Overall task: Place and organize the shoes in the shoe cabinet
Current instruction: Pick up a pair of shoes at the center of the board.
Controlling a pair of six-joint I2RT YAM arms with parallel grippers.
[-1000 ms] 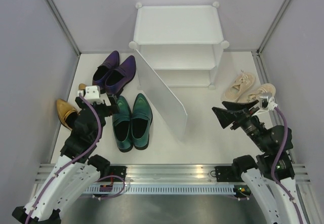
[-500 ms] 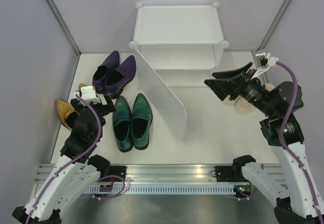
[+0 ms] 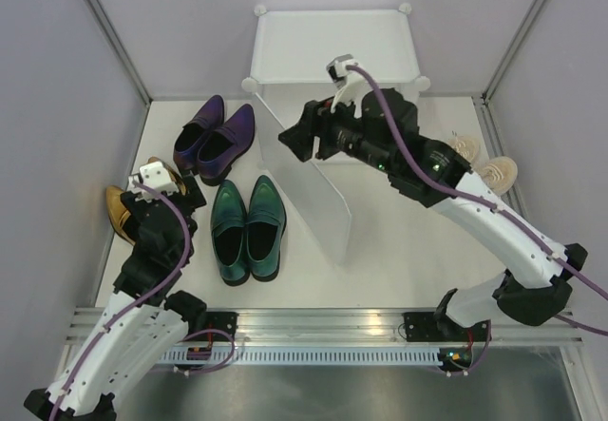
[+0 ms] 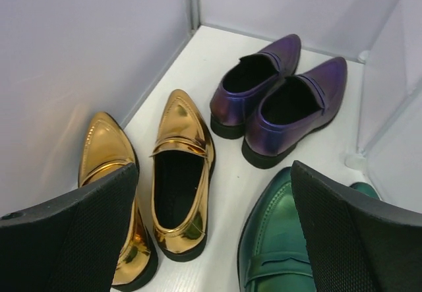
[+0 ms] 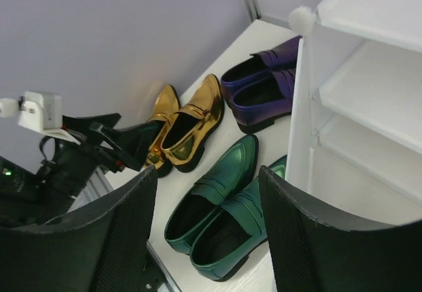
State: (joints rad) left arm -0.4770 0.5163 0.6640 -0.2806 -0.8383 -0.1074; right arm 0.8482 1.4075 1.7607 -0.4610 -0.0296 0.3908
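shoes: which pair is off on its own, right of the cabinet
The beige sneakers, at the right edge; the purple pair, green pair and gold pair lie left of the door panel.

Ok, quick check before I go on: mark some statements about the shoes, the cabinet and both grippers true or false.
1. No shoe shows on the shelves of the cabinet. True.
2. The left gripper is shut on a gold loafer. False: it is open above the gold loafers and holds nothing.
3. The green loafers lie side by side, left of the door panel. True.
4. The right gripper hangs over the beige sneakers. False: it is by the door panel's far end, open and empty; the sneakers lie off to the right of that arm.
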